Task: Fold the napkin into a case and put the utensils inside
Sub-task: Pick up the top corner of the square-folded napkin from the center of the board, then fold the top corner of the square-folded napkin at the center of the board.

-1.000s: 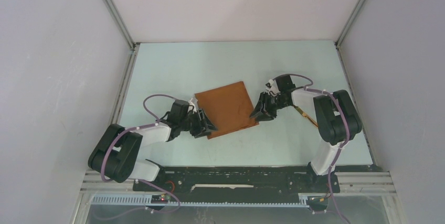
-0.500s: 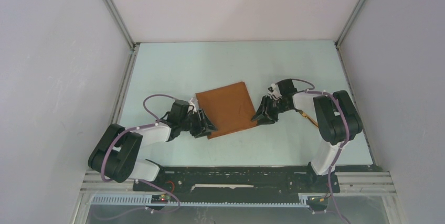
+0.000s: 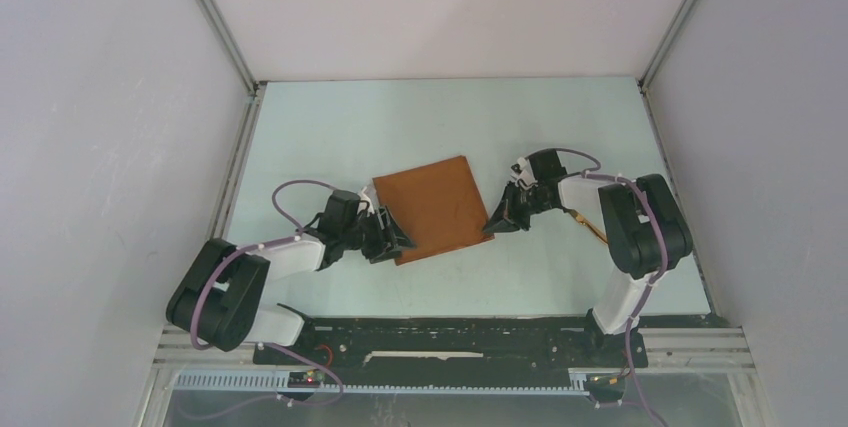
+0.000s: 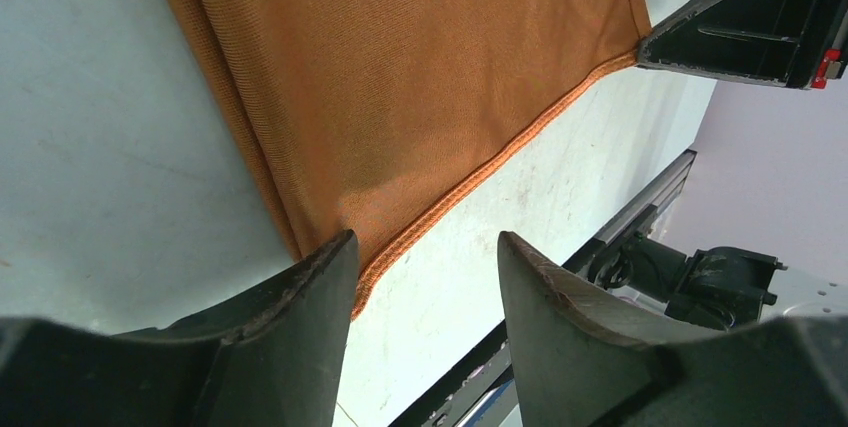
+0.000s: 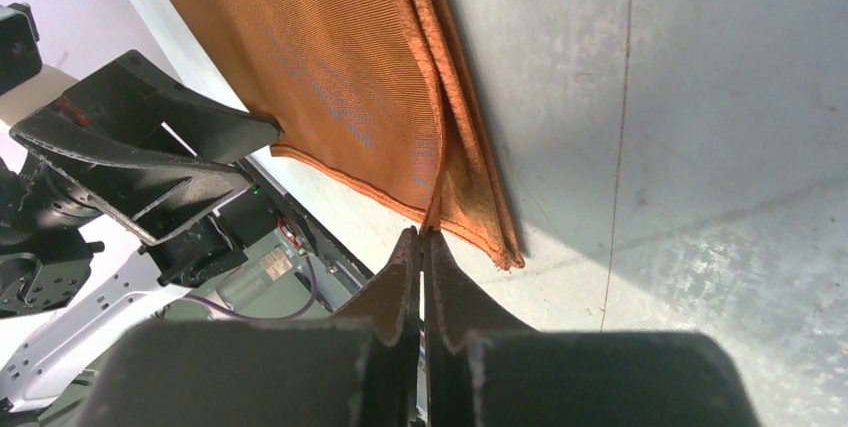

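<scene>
Two grippers are working at the near corners of the napkin (image 3: 432,209), which is lying flat on the pale table (image 3: 340,127) between them, folded so that several layers are showing along its right edge. The left gripper (image 4: 425,247) is standing open, its fingers well apart, and the near left corner of the cloth is ending just at the inner side of its left finger (image 4: 300,297); the stitched near hem is running away from that finger toward the other arm. Only this corner of the cloth is lying between the two fingers, beside bare table. The right gripper (image 5: 420,237) is closed, with its fingertips pressed together on a thin upper layer of the napkin at the near right corner. This layer is rising a little into the tips, while the lower layers are resting on the table just to the right of them. From the right wrist camera the open left gripper is appearing across the cloth, beyond the near hem. Behind the right gripper, close beside its forearm, a thin golden utensil (image 3: 588,224) is lying on the table, mostly hidden by the arm, so its kind cannot be told.
</scene>
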{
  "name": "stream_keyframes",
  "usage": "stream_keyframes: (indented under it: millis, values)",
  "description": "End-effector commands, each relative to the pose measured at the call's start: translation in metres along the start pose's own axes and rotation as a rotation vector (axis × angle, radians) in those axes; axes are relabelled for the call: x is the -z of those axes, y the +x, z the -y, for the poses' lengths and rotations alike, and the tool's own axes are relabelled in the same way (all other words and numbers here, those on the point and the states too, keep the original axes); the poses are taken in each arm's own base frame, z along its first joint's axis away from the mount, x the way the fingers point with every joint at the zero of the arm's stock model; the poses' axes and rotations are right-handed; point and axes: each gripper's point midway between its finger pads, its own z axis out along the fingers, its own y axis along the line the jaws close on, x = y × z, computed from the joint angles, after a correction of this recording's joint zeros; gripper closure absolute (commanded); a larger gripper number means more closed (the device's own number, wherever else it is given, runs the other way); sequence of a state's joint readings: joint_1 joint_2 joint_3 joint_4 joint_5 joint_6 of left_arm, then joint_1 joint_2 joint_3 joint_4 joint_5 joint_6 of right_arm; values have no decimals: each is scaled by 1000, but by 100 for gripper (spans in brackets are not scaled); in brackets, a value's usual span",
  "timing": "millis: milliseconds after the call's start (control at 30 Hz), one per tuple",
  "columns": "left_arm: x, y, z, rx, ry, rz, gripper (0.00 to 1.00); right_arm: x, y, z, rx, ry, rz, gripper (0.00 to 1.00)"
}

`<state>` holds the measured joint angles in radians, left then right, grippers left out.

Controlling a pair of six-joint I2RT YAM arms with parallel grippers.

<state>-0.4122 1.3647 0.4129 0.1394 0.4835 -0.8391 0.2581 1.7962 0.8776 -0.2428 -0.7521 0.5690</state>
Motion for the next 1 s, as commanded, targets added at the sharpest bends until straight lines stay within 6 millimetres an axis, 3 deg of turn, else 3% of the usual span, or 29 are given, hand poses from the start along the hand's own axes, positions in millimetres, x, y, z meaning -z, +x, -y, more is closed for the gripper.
stream_keyframes:
  millis: [0, 300, 533, 767, 967]
  values:
    - [4, 2, 6, -3, 23, 1, 37, 4, -2, -19, 78, -32, 25, 100]
    - [23, -16, 40, -60, 107, 80, 18, -26, -7, -57, 184, -68, -29, 100]
    - [47, -33, 62, -108, 123, 180, 14, -57, -16, -88, 216, -135, -60, 100]
    - [88, -58, 35, -112, -101, 397, 10, -94, -30, -117, 215, -207, -78, 100]
    - [115, -65, 9, -104, -243, 519, 1, -118, -44, -153, 259, -277, -57, 100]
